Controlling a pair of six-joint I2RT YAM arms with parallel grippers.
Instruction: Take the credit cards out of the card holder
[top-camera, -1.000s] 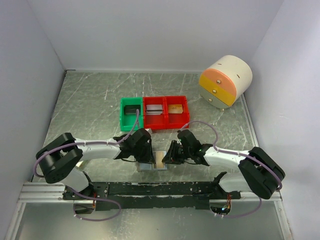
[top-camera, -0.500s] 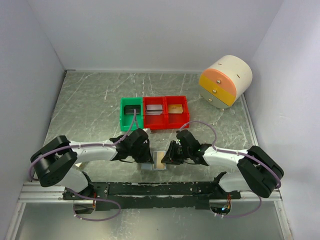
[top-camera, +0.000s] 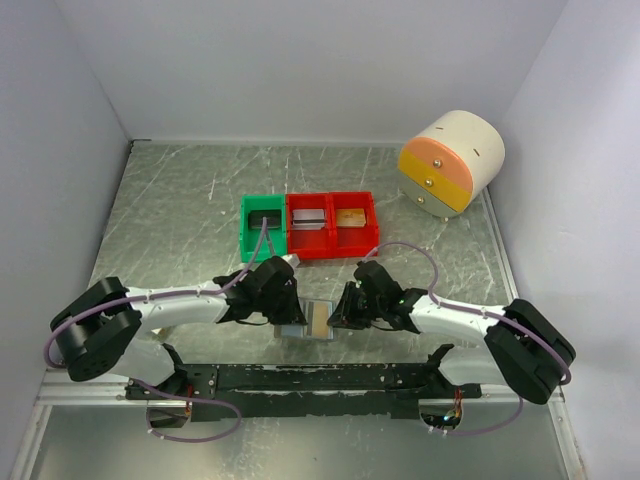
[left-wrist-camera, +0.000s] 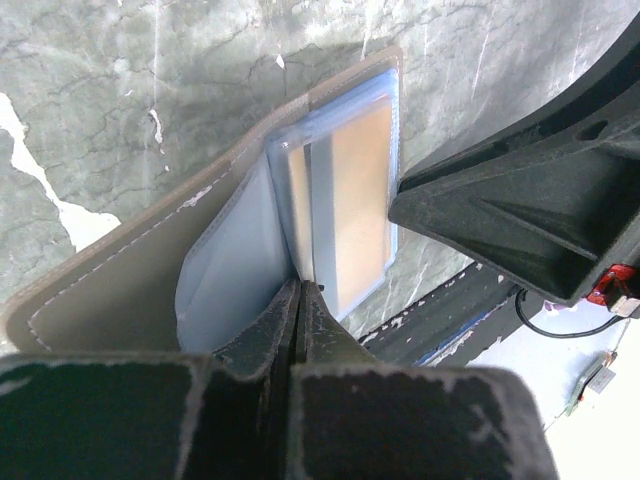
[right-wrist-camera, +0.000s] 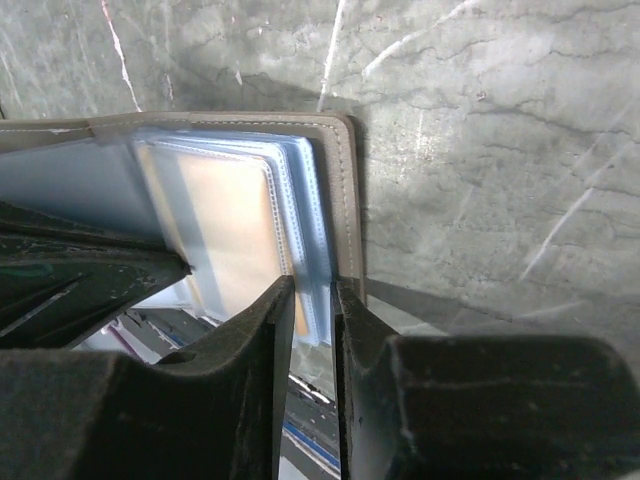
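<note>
The card holder (top-camera: 318, 320) lies open at the middle of the tabletop's (top-camera: 180, 200) near edge, with the credit cards (left-wrist-camera: 360, 200) inside its blue pockets. A pocket leaf is pinched by the closed left gripper (left-wrist-camera: 300, 288), and the right gripper is part open at the holder's right edge. If only plastic is caught — no card — the leaf could be torn.

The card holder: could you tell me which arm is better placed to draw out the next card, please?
Probably left: the left gripper is pinched shut at the pocket edge beside the credit cards, while the right gripper is part open at the card holder rim.
</note>
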